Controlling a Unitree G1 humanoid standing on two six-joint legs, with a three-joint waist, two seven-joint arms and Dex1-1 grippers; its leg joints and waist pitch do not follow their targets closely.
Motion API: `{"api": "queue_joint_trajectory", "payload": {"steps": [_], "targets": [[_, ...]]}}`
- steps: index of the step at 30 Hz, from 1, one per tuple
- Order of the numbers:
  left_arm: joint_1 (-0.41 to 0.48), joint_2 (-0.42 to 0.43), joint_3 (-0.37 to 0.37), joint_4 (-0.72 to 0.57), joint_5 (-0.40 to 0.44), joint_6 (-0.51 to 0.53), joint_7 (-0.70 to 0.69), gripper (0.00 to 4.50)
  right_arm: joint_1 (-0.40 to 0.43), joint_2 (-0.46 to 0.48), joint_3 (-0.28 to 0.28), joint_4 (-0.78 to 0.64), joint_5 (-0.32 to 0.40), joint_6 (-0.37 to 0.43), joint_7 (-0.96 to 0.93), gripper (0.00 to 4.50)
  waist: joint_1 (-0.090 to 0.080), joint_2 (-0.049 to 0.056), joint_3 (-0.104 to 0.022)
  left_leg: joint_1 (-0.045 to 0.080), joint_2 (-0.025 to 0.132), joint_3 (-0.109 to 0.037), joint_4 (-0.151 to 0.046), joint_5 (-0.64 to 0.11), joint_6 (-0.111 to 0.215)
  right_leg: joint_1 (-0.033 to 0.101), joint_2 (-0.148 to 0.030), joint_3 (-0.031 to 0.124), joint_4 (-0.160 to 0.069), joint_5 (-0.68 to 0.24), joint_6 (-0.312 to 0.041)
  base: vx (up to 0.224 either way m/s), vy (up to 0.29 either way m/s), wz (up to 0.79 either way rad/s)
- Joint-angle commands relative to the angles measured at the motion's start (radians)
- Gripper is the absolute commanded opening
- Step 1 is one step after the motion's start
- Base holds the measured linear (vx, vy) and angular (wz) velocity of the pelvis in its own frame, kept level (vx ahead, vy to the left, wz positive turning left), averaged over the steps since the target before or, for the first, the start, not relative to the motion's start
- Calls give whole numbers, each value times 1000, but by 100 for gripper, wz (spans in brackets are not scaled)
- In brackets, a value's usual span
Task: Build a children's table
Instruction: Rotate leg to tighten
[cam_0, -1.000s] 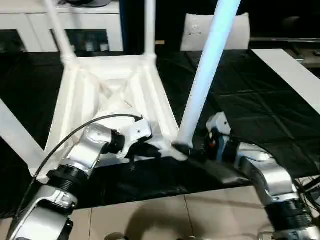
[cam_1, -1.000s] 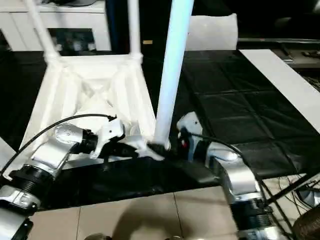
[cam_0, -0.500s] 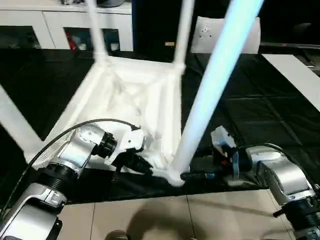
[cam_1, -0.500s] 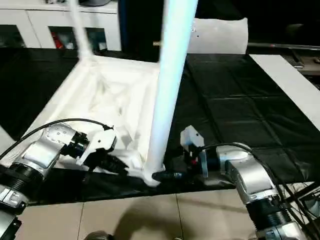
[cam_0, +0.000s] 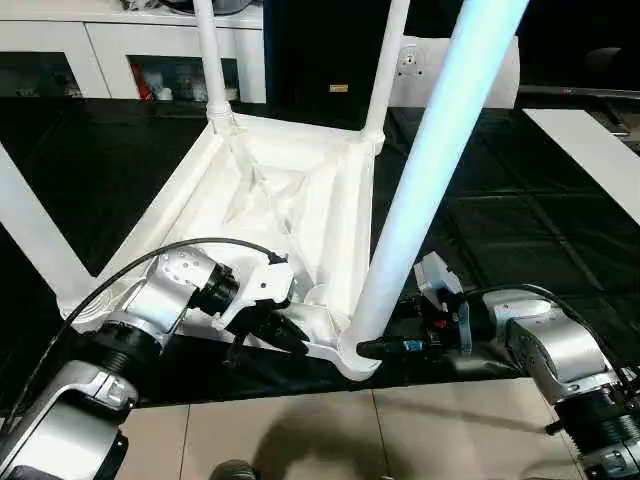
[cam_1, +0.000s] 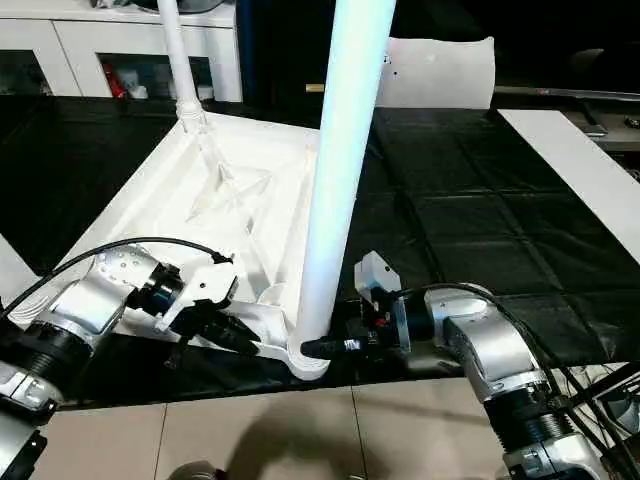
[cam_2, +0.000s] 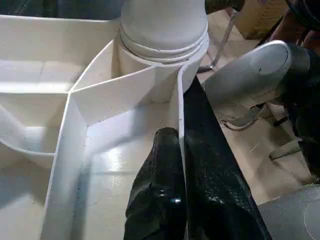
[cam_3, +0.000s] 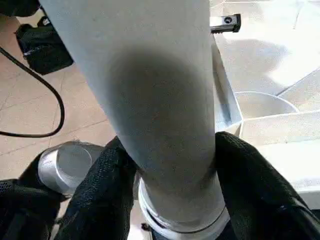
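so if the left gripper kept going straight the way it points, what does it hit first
Most likely the base of the near leg, seated in the tabletop's corner socket. The left gripper is clamped on the rim wall and points along it toward that socket.

Both head views look forward and down from above the forearms, sharing the upturned tabletop (cam_0: 290, 200) on the black table (cam_0: 520, 220). The left wrist camera sits very close along its tool (cam_2: 182, 195) toward a corner socket (cam_2: 162, 45). The right wrist camera looks, probably downward, at a leg (cam_3: 150, 100) from very near.
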Motion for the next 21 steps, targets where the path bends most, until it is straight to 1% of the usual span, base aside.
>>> {"api": "queue_joint_trajectory", "payload": {"steps": [1,2,3,4,5,6,7,8,9,10,11,12,13,14,15,16,17,18,19,20,21], "targets": [[-31,-18,-19,-22,-9,-25,-42,0,-12,2,3,-14,13,21,-4,208,-7,5,-65,15,30,-1,-67,-159,25,51,-75,44,-69,-138,-220,0,0,0],[-31,-19,-15,-20,-9,-22,-34,0,-9,5,1,-21,19,31,-8,207,-7,5,-65,15,30,-1,-67,-160,24,51,-76,45,-70,-139,-219,0,0,0],[-32,-29,-5,-21,-6,6,5,0,6,18,-8,-47,31,55,-36,205,-8,5,-64,15,30,-1,-68,-162,22,51,-75,45,-70,-144,-218,0,0,0],[-32,-30,-4,-21,-6,8,8,0,7,19,-8,-49,32,56,-38,205,-7,5,-65,15,30,-2,-68,-162,20,51,-75,45,-70,-146,-216,0,0,0],[-31,-52,17,-28,-4,66,83,0,26,49,-18,-75,29,92,-114,204,-8,8,-63,17,31,-1,-69,-168,15,48,-74,47,-70,-148,-213,0,0,0],[-31,-64,28,-30,-5,95,116,0,33,63,-20,-83,22,96,-149,204,-6,7,-63,20,31,-2,-69,-175,12,46,-74,46,-72,-161,-212,0,0,0],[-31,-64,28,-30,-5,95,116,0,33,63,-20,-83,22,96,-149,204,-9,5,-61,17,28,-3,-71,-196,3,48,-77,45,-76,-204,-205,0,0,0],[-28,-79,38,-33,-9,116,148,0,42,83,-23,-89,8,99,-195,204,-10,4,-60,18,27,-4,-72,-206,0,48,-78,45,-80,-231,-197,0,0,0],[-18,-125,60,-52,-14,185,242,0,51,149,-31,-94,-31,129,-336,204,-15,5,-57,17,26,-6,-75,-222,-16,46,-78,45,-86,-289,-176,0,0,0],[-17,-132,63,-55,-14,194,255,0,52,159,-33,-94,-34,136,-355,204,-19,4,-56,15,26,-7,-76,-228,-22,47,-78,45,-85,-308,-168,0,0,0],[-13,-161,72,-60,-11,226,313,0,51,204,-45,-92,-43,162,-432,203,-24,6,-54,17,24,-11,-79,-245,-35,45,-78,43,-91,-360,-151,0,0,0],[-13,-185,79,-59,-5,247,361,0,47,243,-58,-87,-43,182,-491,202,-37,2,-53,12,21,-13,-80,-256,-42,48,-79,41,-94,-402,-135,0,0,0],[-15,-211,88,-54,1,265,410,0,41,278,-68,-81,-44,198,-540,200,-46,1,-53,11,19,-15,-81,-263,-43,48,-79,40,-99,-436,-118,0,0,0],[-16,-224,92,-52,2,275,432,0,39,295,-71,-78,-46,204,-564,200,-46,1,-53,11,19,-15,-81,-263,-43,48,-79,40,-99,-436,-118,0,0,0],[-17,-247,100,-54,1,295,466,0,34,319,-72,-73,-58,209,-603,200,-54,-1,-55,13,17,-14,-77,-264,-36,46,-79,41,-103,-444,-113,0,0,0],[-17,-262,106,-58,0,314,490,0,33,335,-73,-73,-67,216,-632,200,-63,0,-56,12,18,-12,-75,-248,-24,44,-77,44,-102,-414,-119,0,0,0],[-17,-262,106,-58,0,314,490,0,33,335,-73,-73,-67,216,-632,199,-63,0,-56,12,18,-12,-75,-248,-24,44,-77,44,-102,-414,-119,0,0,0],[-30,-307,128,-53,5,352,579,0,18,403,-89,-55,-85,233,-741,199,-67,0,-55,13,14,-10,-74,-236,-13,42,-72,45,-103,-393,-125,0,0,0],[-37,-328,141,-53,11,370,623,0,8,438,-98,-45,-96,244,-793,199,-69,5,-57,13,14,-10,-74,-226,-13,42,-73,46,-102,-383,-128,0,0,0],[-40,-337,147,-53,13,378,643,0,4,453,-102,-41,-100,250,-815,199,-69,5,-57,13,14,-10,-74,-226,-13,42,-73,46,-102,-383,-128,0,0,0],[-48,-360,162,-55,18,399,691,0,-11,494,-115,-28,-114,261,-877,199,-73,4,-57,12,13,-11,-76,-227,-17,43,-70,43,-103,-379,-128,0,0,0]]}}
